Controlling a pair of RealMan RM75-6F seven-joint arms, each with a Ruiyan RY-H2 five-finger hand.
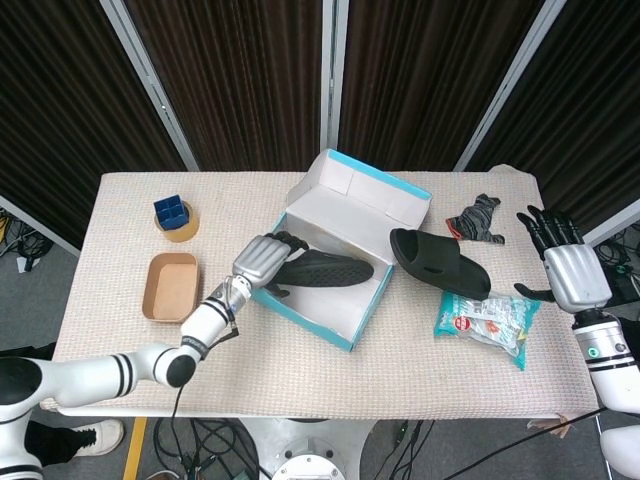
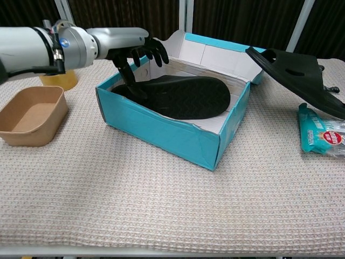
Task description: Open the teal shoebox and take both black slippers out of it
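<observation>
The teal shoebox (image 1: pixel 300 300) (image 2: pixel 161 129) stands open mid-table, its lid tipped back. One black slipper (image 1: pixel 325 269) (image 2: pixel 183 97) lies inside it. My left hand (image 1: pixel 262 262) (image 2: pixel 137 56) hovers over the box's left end, its fingers spread above the slipper's tip and the thumb pointing down at it; it grips nothing. The other black slipper (image 1: pixel 440 262) (image 2: pixel 299 70) lies on the table right of the box. At the table's right edge my right hand (image 1: pixel 570 272) is open and holds nothing; the chest view does not show it.
A tan tray (image 1: pixel 172 288) (image 2: pixel 29 116) and a tape roll holding a blue box (image 1: pixel 177 218) (image 2: pixel 54 70) sit at the left. A snack packet (image 1: pixel 487 322) (image 2: pixel 323 135) lies by the outer slipper, with a grey cloth (image 1: pixel 478 218) behind it.
</observation>
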